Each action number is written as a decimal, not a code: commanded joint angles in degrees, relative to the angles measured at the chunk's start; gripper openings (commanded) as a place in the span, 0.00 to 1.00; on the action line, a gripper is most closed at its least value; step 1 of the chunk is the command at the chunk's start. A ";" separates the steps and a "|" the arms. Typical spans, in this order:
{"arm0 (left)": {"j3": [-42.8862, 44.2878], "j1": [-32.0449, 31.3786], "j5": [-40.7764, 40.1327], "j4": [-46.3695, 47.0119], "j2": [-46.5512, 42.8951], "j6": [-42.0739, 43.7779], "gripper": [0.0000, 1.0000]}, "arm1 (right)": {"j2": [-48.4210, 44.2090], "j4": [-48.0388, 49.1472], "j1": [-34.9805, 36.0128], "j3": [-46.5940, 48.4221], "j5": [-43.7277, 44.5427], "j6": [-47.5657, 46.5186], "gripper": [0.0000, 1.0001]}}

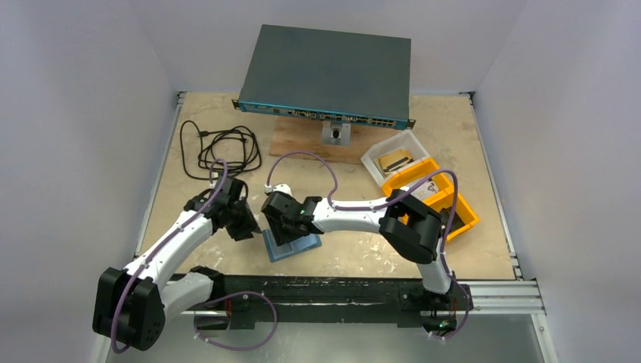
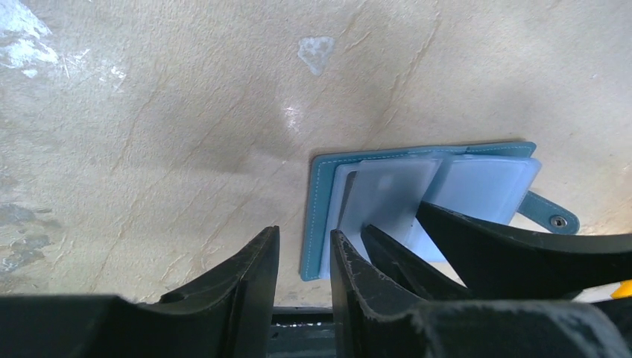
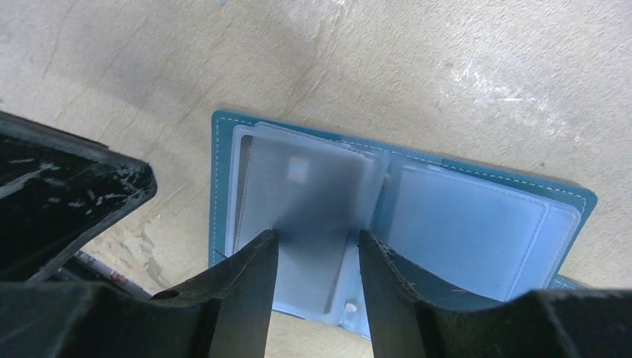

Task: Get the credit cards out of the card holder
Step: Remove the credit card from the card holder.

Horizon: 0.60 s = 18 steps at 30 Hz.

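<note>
The right gripper (image 3: 319, 242) points down over the left page of the open card holder (image 3: 477, 224). Its two fingers (image 3: 250, 298) stand a moderate gap apart over a frosted sleeve with a pale credit card (image 3: 305, 186) inside. The tips look to rest on that sleeve, but I cannot tell whether they pinch anything. In the top view the right arm rises from its base at the near right, folds at the elbow, and runs its forearm leftward across the table (image 1: 355, 249), with the wrist tipped down at the holder (image 1: 298, 246).

The left gripper (image 2: 303, 239) hangs low just beside the holder's left edge (image 2: 319, 224), its jaws a narrow gap apart with nothing between them. Whether it touches the blue cover cannot be told. The left arm stretches diagonally from the near left corner toward the middle, wrist bent down, so the two grippers (image 1: 246, 225) (image 1: 281, 219) sit close together.

The holder lies flat and open on the table near its front edge, cover down, clear pockets up, and its snap tab (image 2: 555, 220) sticks out on the far right side. The card (image 2: 391, 194) is inside a sleeve.

Farther back stand a grey network switch (image 1: 325, 72) on a wooden board (image 1: 302, 144), a coiled black cable (image 1: 219, 147) to the left, and a clear tub (image 1: 393, 155) and orange bins (image 1: 469, 219) to the right.
</note>
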 commanded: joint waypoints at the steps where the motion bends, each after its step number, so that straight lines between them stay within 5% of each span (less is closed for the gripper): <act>1: 2.38 0.55 -0.19 -0.12 -0.46 0.09 0.31 | 2.26 -3.08 0.19 1.92 2.65 -1.00 0.44; 10: 1.03 0.55 5.08 3.48 2.21 2.14 0.29 | 1.75 -0.11 -0.91 -2.22 -2.27 1.21 0.19; 18: 0.68 -0.07 11.13 7.83 5.28 3.65 0.14 | -0.35 6.05 -3.30 -6.78 -8.25 2.53 0.16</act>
